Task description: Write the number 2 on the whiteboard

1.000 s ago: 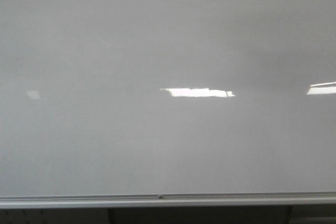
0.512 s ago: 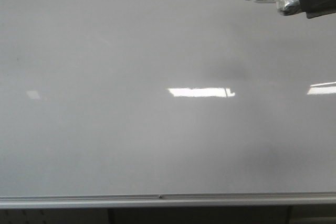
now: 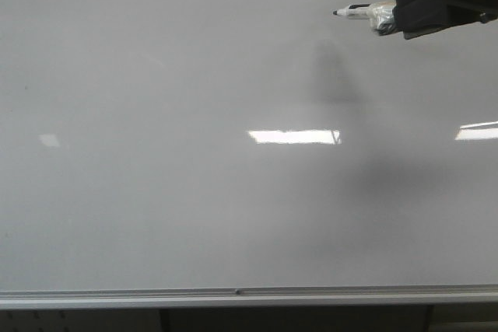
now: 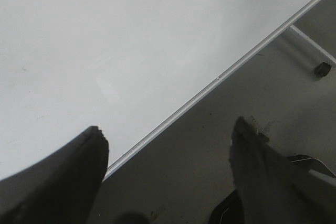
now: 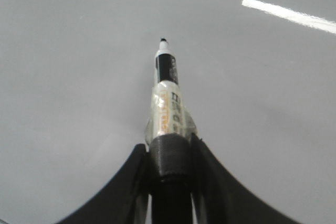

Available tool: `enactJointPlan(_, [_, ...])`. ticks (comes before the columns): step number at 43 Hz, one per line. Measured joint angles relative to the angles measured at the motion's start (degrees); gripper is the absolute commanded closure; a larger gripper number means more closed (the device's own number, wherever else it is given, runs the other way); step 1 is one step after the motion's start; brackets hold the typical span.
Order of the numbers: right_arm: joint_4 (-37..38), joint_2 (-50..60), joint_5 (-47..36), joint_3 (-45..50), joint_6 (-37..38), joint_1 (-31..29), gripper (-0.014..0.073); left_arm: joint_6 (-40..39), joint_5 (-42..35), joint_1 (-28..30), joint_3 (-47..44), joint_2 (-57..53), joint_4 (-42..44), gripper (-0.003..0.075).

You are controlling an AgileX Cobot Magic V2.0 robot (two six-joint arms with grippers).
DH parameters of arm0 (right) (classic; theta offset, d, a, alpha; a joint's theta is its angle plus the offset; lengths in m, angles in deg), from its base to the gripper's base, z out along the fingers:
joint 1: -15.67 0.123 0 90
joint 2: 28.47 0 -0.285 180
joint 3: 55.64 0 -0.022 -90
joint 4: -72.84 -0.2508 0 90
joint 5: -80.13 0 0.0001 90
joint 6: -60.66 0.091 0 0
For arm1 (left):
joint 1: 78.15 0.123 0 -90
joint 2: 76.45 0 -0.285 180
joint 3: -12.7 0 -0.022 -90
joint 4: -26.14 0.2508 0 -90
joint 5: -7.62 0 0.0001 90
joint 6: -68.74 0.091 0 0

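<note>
Dark grey floor lies nearest, below the whiteboard [image 3: 194, 215], whose silver frame [image 3: 233, 295] runs along its lower edge. Off that edge the left gripper [image 4: 168, 166] hangs with jaws spread, holding nothing. Farther up the board, the right gripper [image 5: 169, 153] clamps a marker [image 3: 359, 12] (tip bared), casting a shadow; no digit shows.

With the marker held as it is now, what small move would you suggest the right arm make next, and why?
Probably ease the marker tip-first onto the whiteboard. The right tool grips it, the tip looks clear of the surface with a shadow below it, and no stroke of the digit is visible.
</note>
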Motion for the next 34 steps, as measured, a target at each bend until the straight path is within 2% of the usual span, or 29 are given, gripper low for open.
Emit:
enactJointPlan(17, [0.1, -4.2, -2.7, -0.1, -0.6, -3.6, 0.062, 0.0, 0.0, 0.0, 0.0, 0.0, 0.0, 0.024])
enactJointPlan(27, [0.1, -4.2, 6.0, -0.3, -0.7, -5.8, 0.062, 0.0, -0.1, 0.0, 0.0, 0.0, 0.0, 0.024])
enactJointPlan(34, [0.1, -6.1, 8.1, -0.3, -0.7, -3.5, 0.062, 0.0, -1.0, 0.0, 0.0, 0.0, 0.0, 0.024])
